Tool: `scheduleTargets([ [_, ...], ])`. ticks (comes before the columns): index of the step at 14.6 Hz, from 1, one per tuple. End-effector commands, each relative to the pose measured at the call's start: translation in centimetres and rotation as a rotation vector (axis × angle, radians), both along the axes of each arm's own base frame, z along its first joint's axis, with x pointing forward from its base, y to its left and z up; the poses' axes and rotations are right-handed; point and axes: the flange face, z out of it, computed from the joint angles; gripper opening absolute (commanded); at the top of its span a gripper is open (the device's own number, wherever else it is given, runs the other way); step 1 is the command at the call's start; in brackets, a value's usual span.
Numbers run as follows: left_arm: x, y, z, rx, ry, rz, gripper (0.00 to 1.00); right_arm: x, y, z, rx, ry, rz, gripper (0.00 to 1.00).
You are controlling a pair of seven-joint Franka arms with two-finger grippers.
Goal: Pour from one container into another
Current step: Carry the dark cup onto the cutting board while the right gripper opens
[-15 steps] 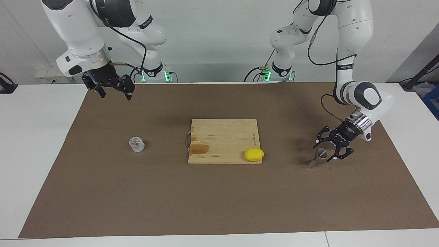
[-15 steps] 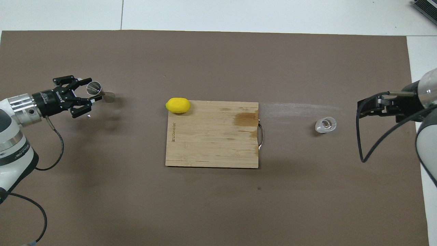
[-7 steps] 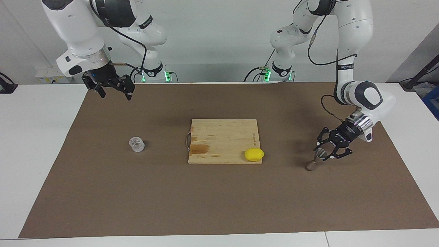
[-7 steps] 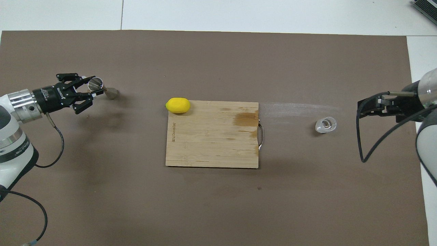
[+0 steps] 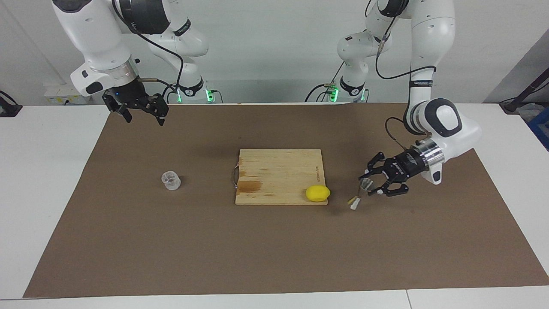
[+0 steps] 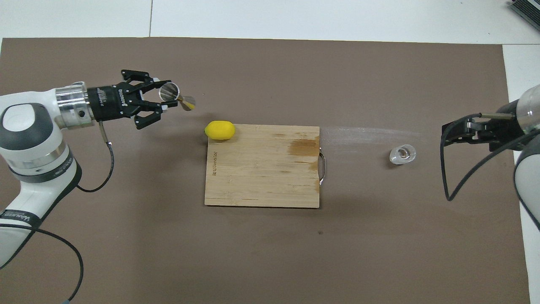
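Pincer work is falling to the left gripper (image 5: 369,185), which is clamping its fingers around the upper cone of the jigger (image 5: 359,192) and holding it over the brown mat (image 5: 274,257), beside the cutting board toward the left arm's end of the table. The jigger's lower cone is clear of the mat; it is leaning, tilted away from the gripper, probably because the side-on grip is catching only the top cone. Going by size, the mat is covering most of the table (image 5: 47,180), and the wooden cutting board (image 6: 261,169) is lying at its centre, handle pointing toward the right arm's end. A yellow lemon (image 6: 220,130) is sitting on the board's corner nearest the jigger, apparently no part of this job. Waiting over the mat's edge at its own end, the right gripper (image 5: 139,107) is hanging well apart from the clear cup (image 5: 171,180); I cannot tell how its fingers are set. That cup is standing upright on the mat between the board and the right arm's end, untouched, so the jigger is likely being carried toward it before any pouring.
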Motion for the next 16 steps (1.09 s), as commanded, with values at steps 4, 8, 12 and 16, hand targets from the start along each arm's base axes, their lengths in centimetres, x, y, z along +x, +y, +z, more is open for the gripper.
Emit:
scheduleTargets([
  [4,-2.2,-14.0,1.8,0.006,0.076,-0.019,0.00,-0.2,-0.1,0.3,-0.008,-0.011,-0.016,1.00],
  [8,-5.5,-22.2,0.7,0.030,0.072,0.018,0.00,-0.2,-0.1,0.2,-0.008,-0.010,-0.016,1.00],
  [12,-8.9,-27.0,-1.5,0.110,0.059,0.004,0.00,-0.2,-0.3,0.2,-0.008,-0.008,-0.021,1.00],
  [16,-9.5,-28.1,-3.6,0.150,0.069,0.038,0.00,-0.3,-0.7,0.2,-0.008,0.000,-0.024,1.00],
])
